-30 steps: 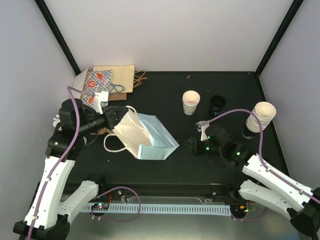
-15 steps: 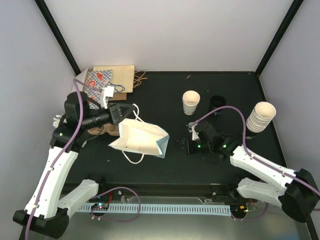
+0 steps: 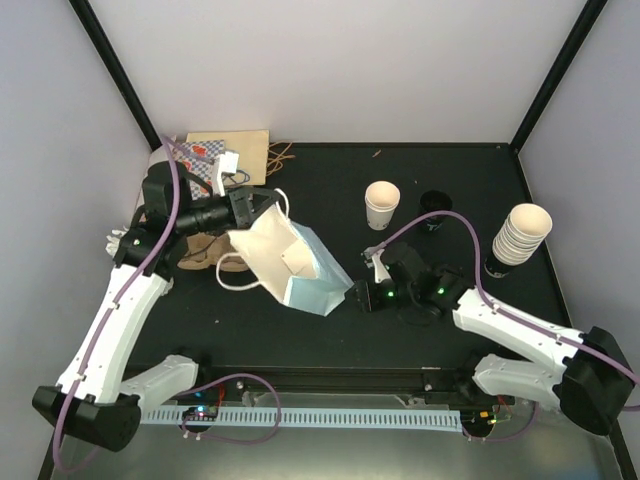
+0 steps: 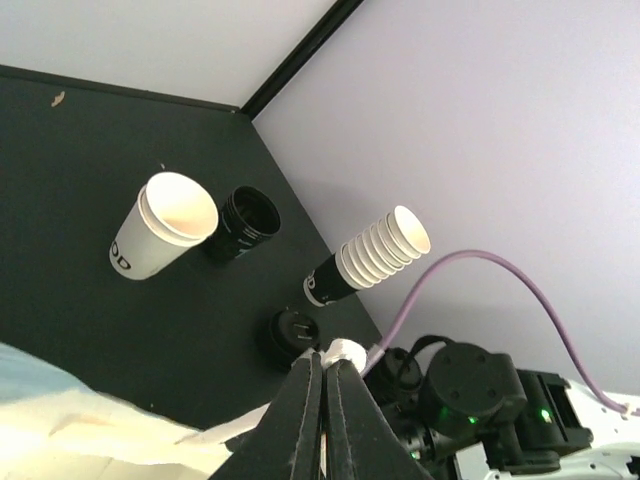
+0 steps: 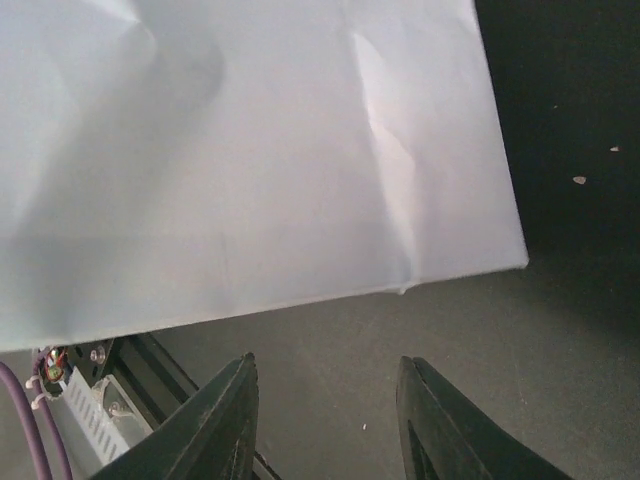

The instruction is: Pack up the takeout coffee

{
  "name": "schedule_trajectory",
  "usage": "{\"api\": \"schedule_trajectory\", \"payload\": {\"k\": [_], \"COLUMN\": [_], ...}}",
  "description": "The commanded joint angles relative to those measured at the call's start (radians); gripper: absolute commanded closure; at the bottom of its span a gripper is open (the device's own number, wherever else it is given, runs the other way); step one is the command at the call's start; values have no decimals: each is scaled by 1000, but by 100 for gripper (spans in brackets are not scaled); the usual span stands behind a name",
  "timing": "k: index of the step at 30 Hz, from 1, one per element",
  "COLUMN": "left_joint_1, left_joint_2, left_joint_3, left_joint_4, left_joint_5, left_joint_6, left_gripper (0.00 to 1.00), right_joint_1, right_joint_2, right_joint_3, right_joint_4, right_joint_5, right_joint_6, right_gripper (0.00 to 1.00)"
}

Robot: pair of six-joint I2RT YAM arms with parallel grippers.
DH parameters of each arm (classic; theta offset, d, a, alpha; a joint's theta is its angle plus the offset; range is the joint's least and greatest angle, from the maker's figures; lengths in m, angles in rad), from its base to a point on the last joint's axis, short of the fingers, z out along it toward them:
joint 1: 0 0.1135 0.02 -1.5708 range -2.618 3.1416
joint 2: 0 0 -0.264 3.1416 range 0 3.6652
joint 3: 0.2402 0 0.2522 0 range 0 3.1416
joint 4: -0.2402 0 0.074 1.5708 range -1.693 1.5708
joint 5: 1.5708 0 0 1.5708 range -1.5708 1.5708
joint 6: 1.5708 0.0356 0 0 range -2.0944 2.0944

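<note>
A cream-white paper coffee cup (image 3: 382, 203) (image 4: 165, 225) stands open-topped, with no lid on it, at the back middle of the black table. The light blue paper bag (image 3: 300, 262) (image 5: 250, 150) hangs tilted with its mouth facing up. My left gripper (image 3: 262, 207) (image 4: 325, 365) is shut on the bag's white cord handle (image 4: 346, 353) at its back rim. At the bag's lower right corner, above the table, my right gripper (image 3: 358, 296) (image 5: 327, 362) stands open with nothing between its fingers and is not touching the bag.
A stack of several white cups (image 3: 522, 234) (image 4: 378, 252) stands at the right on a black base. A black cup stands behind my right arm, and one lid (image 4: 290, 335) lies flat. Brown and patterned paper bags (image 3: 232, 152) lie at the back left.
My left gripper has moved back and right, carrying the bag by its handle, and the bag has turned mouth-up. My right gripper has slid left to the bag's corner.
</note>
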Motion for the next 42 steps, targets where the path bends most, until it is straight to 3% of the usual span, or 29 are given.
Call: {"api": "schedule_trajectory", "payload": {"k": [1, 23, 35, 42], "left_joint_1": [-6, -8, -29, -48], "left_joint_2": [71, 229, 233, 233], "left_joint_3": [73, 73, 69, 73], "left_joint_4": [66, 227, 256, 265], "left_joint_5": [-1, 22, 53, 53], "left_joint_6": [-6, -97, -139, -153], "left_gripper": [98, 96, 97, 97], "right_joint_1": [12, 13, 13, 25], "right_joint_2": [-35, -187, -112, 15], "right_joint_3": [24, 125, 398, 599], "right_joint_4": [0, -204, -281, -352], "right_joint_5": [6, 185, 123, 180], "right_joint_6": [-21, -101, -206, -257], "right_gripper": [60, 58, 44, 35]}}
